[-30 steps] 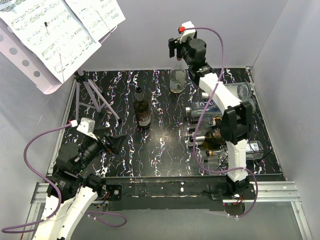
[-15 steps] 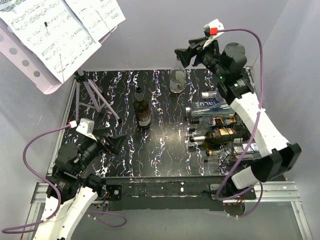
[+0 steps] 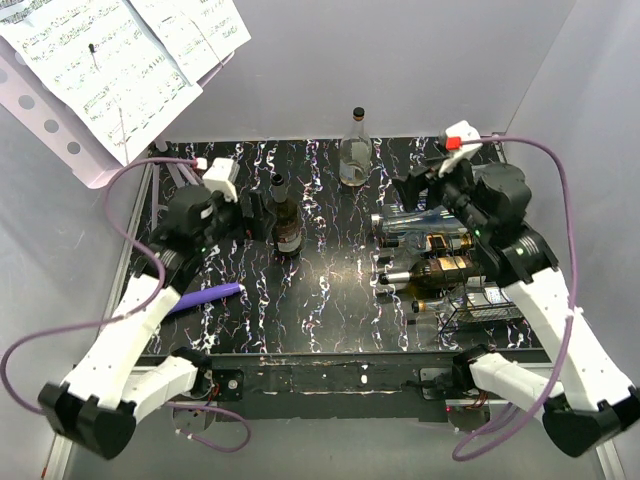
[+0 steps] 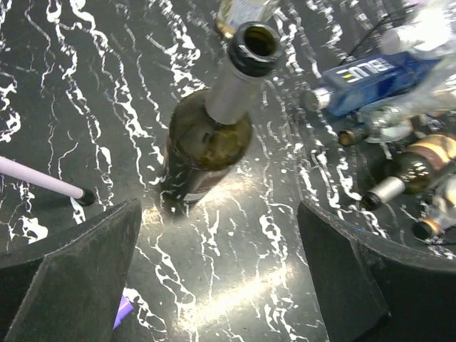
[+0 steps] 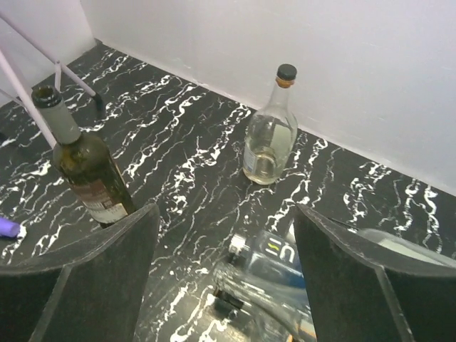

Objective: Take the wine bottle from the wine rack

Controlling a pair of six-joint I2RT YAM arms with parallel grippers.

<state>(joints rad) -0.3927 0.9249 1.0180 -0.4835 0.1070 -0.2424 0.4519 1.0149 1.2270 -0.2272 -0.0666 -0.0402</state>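
Now, both grippers are spread wide and empty. The right gripper [image 3: 412, 188] hovers over the far end of the rack [image 3: 485, 308], and the left gripper [image 3: 247, 207] faces an upright bottle [image 3: 286, 215] on the table. The wine bottle [image 3: 440, 268] lies on its side across the rack, neck toward the table's middle, crowded by other bottles [image 3: 410, 215]. I judge it best to lower the right fingers astride its neck. They should clamp firmly, then lift straight up before drawing clear.

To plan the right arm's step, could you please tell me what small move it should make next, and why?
Probably lower the right gripper onto the blue-labelled bottle lying just below it, apparently on the wine rack: the jaws stand open and empty, right over that bottle.
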